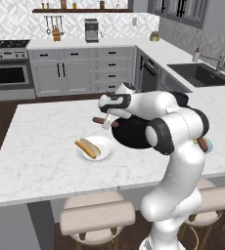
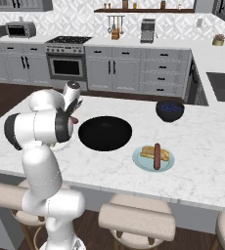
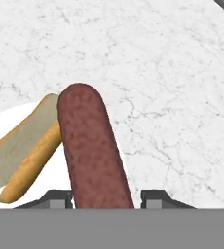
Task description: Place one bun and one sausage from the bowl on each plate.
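End effector (image 3: pixel 104 200) grips sausage (image 3: pixel 92 146); arm hides bowl (image 1: pixel 131 136) partly.

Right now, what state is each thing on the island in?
gripper: shut on the sausage, above the white plate.
white plate: holds a bun, no sausage yet.
blue-green plate: holds a bun and sausage.
black bowl: empty.

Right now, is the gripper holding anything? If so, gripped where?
Yes. The gripper holds a sausage, clamped near the middle between its fingertips, both ends sticking out. It hangs above the white plate, where a bun already lies.
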